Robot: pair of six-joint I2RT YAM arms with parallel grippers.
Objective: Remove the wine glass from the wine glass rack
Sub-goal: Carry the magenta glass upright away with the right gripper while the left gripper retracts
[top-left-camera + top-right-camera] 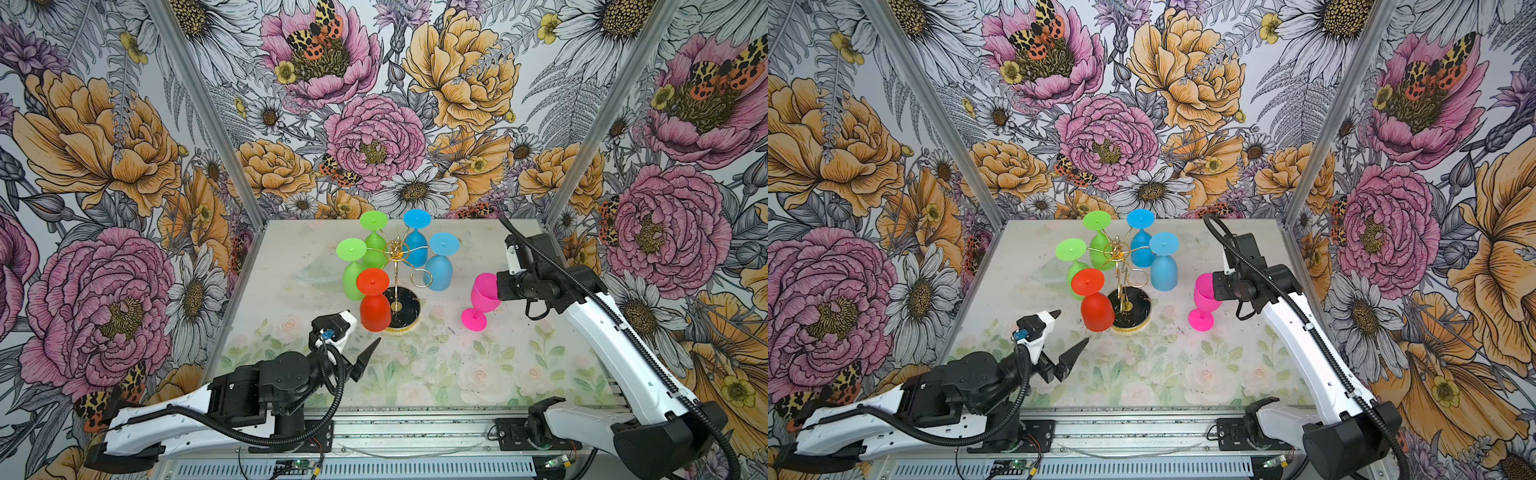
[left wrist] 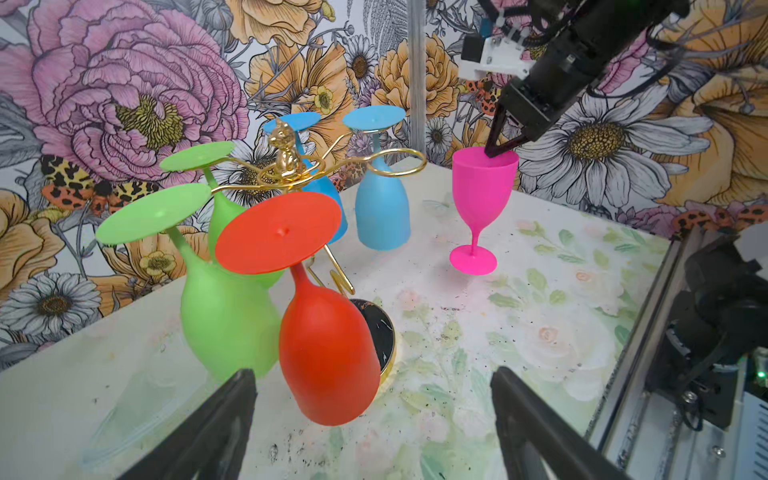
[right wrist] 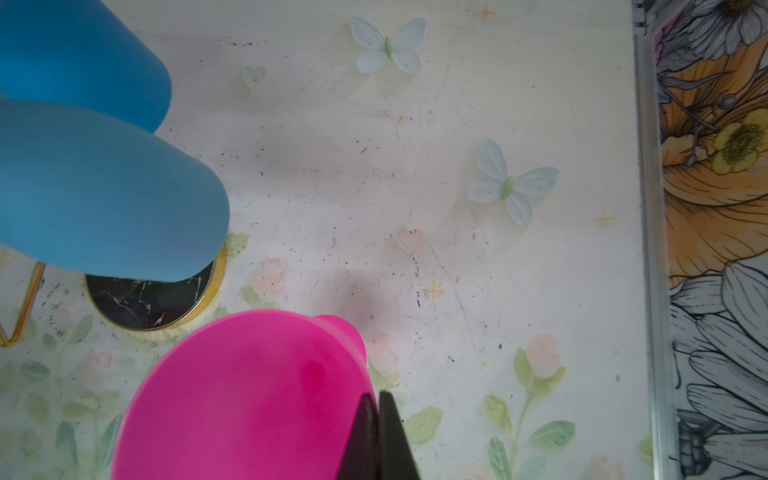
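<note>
Off the wine glass rack (image 1: 398, 250): pink wine glass (image 1: 484, 296) is held upright above the bench (image 1: 457, 374).
Right claw (image 2: 496, 152) clamps its rim, release pending; left claw (image 1: 365, 329) gapes empty near the hanging red glass (image 1: 375, 309), one of five racked.

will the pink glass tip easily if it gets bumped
Probably top-heavy: the pink glass has a wide bowl over a thin stem and small foot, so a nudge could tip it. It looks like matte plastic, so likely light, not brittle. The right gripper pinches only its rim, so it may pivot.
</note>
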